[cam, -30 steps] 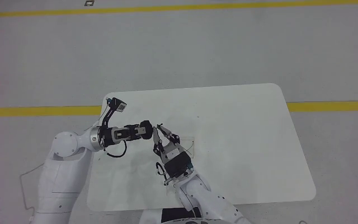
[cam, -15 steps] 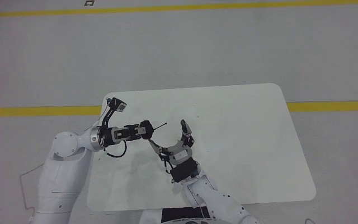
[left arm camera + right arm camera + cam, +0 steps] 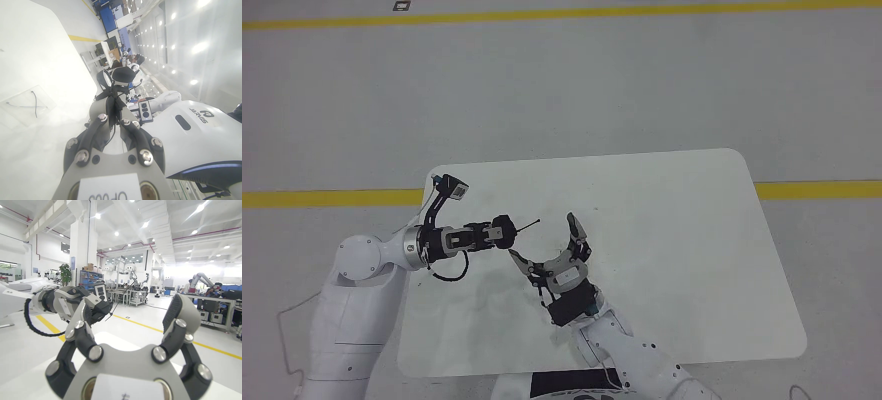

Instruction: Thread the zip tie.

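- Zip tie (image 3: 528,225), a thin black plastic strip, is pinched in the left gripper (image 3: 508,231) and held in the air above the white, round-cornered surface (image 3: 682,250). Its free end points toward the right gripper (image 3: 546,242).
- Left gripper's fingers are closed tight on the zip tie, with a short length sticking out past the fingertips.
- Right gripper is spread wide and holds nothing, its 2 ribbed black pads (image 3: 171,308) facing each other. The tie's tip is near the gap, touching neither finger as far as the top view shows.
- From the right wrist, the left gripper (image 3: 103,310) appears beyond the open fingers, the tie (image 3: 113,309) slanting up from it.
- On the surface below lies a clear flat plastic sheet (image 3: 44,94) bearing 2 more thin dark ties (image 3: 36,106), crossed over one another.
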Robot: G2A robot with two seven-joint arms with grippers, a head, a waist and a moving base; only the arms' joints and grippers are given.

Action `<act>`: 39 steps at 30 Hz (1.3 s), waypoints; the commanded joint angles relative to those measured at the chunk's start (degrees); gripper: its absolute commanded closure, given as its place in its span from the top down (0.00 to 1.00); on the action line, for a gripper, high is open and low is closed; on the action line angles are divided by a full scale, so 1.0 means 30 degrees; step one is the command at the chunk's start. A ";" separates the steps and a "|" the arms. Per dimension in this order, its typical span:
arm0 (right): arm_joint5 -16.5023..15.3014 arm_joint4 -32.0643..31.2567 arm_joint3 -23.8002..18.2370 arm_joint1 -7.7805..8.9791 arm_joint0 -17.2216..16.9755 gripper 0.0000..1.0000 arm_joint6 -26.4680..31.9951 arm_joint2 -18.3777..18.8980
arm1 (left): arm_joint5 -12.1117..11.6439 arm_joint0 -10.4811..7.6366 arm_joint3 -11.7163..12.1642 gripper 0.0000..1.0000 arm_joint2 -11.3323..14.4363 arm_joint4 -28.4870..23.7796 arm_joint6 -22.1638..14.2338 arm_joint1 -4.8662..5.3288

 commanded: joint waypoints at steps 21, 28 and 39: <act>0.0000 0.0000 0.2098 0.4235 0.7100 1.00 -0.0720 -0.3614 | 0.2514 0.0193 0.0964 0.00 -0.0490 -0.5231 0.0291 0.0379; 0.0000 0.0000 0.1833 0.4846 0.9235 1.00 0.0892 -0.5686 | 0.2418 0.0180 0.0767 0.00 -0.0310 -0.5248 0.0339 0.0442; 0.0000 0.0000 0.1878 0.4807 0.9299 1.00 0.1221 -0.5764 | 0.3897 0.0186 0.1232 0.00 0.0584 -0.8329 0.1105 0.0277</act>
